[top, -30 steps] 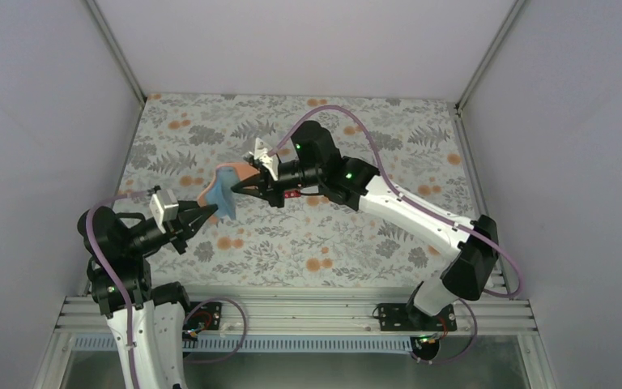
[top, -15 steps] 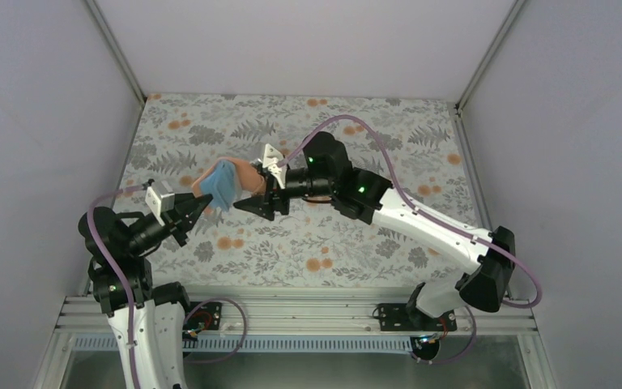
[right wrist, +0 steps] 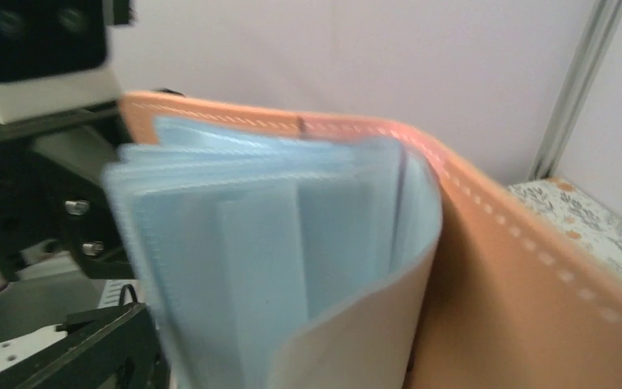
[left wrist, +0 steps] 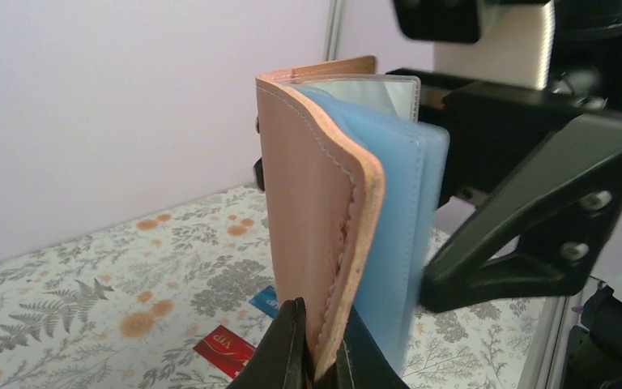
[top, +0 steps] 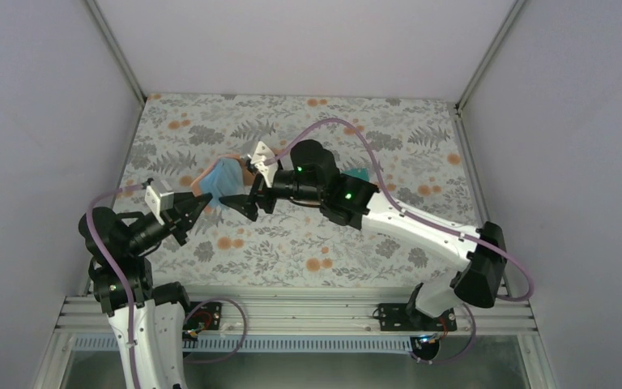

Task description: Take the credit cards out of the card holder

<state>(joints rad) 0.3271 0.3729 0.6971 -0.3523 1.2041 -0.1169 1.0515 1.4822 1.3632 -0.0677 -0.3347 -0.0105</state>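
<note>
The card holder (left wrist: pixel 308 203), reddish-brown outside and light blue inside, stands upright in the air, and my left gripper (left wrist: pixel 317 324) is shut on its lower edge. From above, the card holder (top: pixel 223 173) hangs over the middle left of the table, with the left gripper (top: pixel 202 204) just below it. My right gripper (top: pixel 241 205) is open right beside the holder; its black finger (left wrist: pixel 534 219) shows next to the blue pockets. The holder's blue pockets (right wrist: pixel 275 243) fill the right wrist view. A red card and a teal card (top: pixel 359 174) lie on the table.
The floral tablecloth (top: pixel 291 243) covers the table, with white walls close on three sides. An aluminium rail (top: pixel 291 312) runs along the near edge by the arm bases. The right arm (top: pixel 405 219) stretches across the table's middle.
My right gripper has opened, let go of the card holder and barely shifted. The left gripper keeps the holder, still at the same height. The teal card has come into view.
</note>
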